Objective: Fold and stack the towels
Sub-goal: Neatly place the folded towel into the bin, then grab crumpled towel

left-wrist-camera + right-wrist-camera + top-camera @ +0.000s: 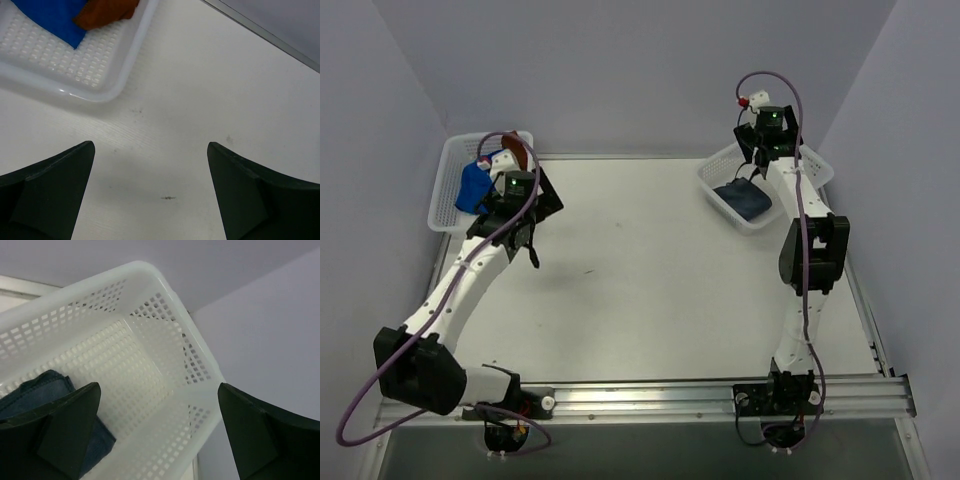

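A dark folded towel (744, 199) lies in the far-right basket (165, 285), probably the start of the finished stack. Above the basket, to one side of the towel, the right gripper (159, 390) hovers with its jaws wide apart, holding nothing. In the far-left basket (440, 200) a bright blue towel (475, 188) and a rust-brown towel (105, 12) lie bunched, seemingly waiting to be folded. The left gripper (150, 150), jaws also spread and empty, hangs over bare bench (640, 260) just beside that basket, well placed to reach in.

Bright, even overhead light — soft, faint shadows on the table (650, 260) — wrist views slightly soft up close.
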### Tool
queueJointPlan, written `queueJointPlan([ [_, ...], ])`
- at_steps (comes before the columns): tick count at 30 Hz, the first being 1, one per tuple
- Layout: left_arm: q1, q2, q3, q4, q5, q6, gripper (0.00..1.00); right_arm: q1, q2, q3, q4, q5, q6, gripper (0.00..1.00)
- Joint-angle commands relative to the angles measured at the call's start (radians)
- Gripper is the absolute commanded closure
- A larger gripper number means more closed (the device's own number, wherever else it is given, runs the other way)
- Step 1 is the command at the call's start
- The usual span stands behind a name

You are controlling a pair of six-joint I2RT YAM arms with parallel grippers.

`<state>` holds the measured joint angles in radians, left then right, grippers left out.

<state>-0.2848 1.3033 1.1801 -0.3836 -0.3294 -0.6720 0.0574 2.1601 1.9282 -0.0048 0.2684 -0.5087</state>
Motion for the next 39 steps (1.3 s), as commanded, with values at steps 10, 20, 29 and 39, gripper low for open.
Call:
queueJointPlan([
  [10, 0.360, 0.375, 0.394, -0.020, 0.219, 0.227, 0.06, 0.110, -0.463, -0.359, -0.050, 0.132, 0.556, 0.00],
  [20, 0.532, 0.773, 0.777, -0.009, 0.506, 0.307, 0.06, 0.150, -0.620, -0.538, -0.119, 0.081, 0.608, 0.00],
  [29, 0.535, 1.085, 1.180, -0.104, 0.567, 0.371, 0.06, 0.173, -0.625, -0.572, -0.170, 0.120, 0.630, 0.00],
  [39, 0.535, 1.209, 1.325, -0.101, 0.538, 0.373, 0.35, 0.179, -0.591, -0.555, -0.234, 0.155, 0.662, 0.00],
])
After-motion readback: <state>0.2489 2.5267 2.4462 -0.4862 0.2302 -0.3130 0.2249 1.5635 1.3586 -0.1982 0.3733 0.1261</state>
